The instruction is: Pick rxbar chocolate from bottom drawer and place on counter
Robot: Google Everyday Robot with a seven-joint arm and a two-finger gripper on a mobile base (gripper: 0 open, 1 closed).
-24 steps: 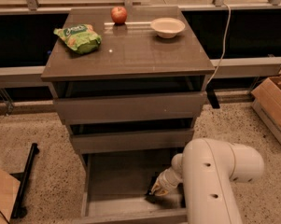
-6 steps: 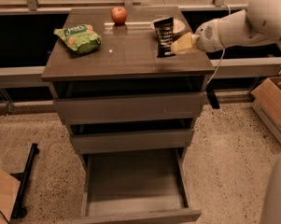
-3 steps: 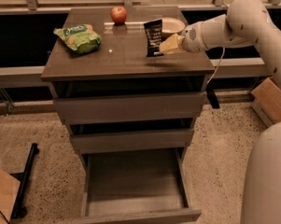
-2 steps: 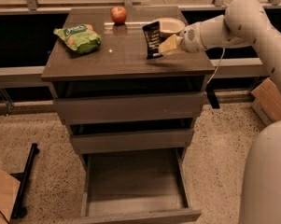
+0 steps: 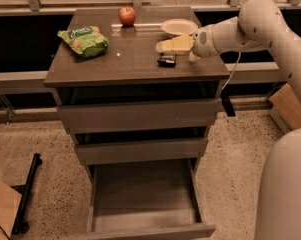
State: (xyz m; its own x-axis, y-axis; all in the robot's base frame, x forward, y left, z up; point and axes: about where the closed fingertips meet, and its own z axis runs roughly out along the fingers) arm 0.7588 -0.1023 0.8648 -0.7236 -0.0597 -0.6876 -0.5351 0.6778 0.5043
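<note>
One bottom drawer pulled open; rxbar chocolate flat on counter, gripper just behind, grip unclear.

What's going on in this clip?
The robot arm reaches over the counter, with its gripper just behind the rxbar chocolate, which lies flat on the counter. The bottom drawer stands pulled open below. A green chip bag, an apple and a pale bowl also sit on top.

Rxbar chocolate: small black wrapper, lying flat on counter, right of centre, just beside gripper. Bottom drawer pulled open.
</note>
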